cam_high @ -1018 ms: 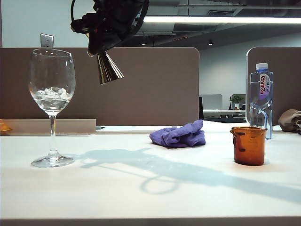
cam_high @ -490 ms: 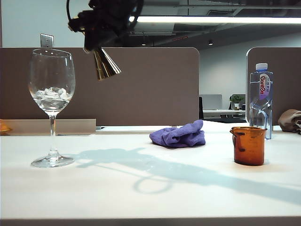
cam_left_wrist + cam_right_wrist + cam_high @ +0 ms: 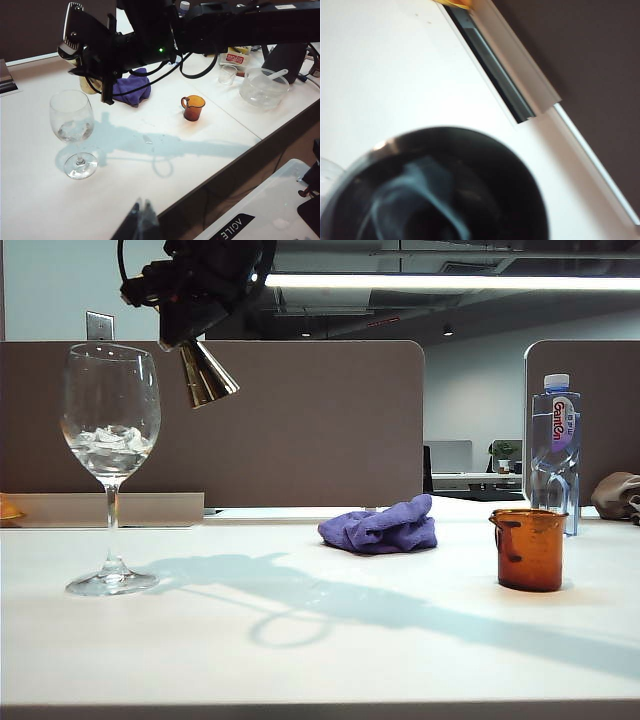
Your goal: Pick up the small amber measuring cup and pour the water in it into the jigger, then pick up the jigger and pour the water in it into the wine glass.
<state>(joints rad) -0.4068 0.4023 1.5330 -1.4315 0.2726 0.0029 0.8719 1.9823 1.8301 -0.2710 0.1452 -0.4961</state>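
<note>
Above glass (image 3: pixel 110 440): we saw right gripper (image 3: pixel 190 315) clamped on shiny gold conical jigger (image 3: pixel 205 375), tilted.
Left gripper (image 3: pixel 142 220): we saw it shut, empty.

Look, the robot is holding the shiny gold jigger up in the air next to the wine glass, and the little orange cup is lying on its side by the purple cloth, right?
Almost. The small amber measuring cup stands upright, as the exterior view shows. The right gripper does hold the jigger up beside the wine glass, with the purple cloth nearby.
</note>
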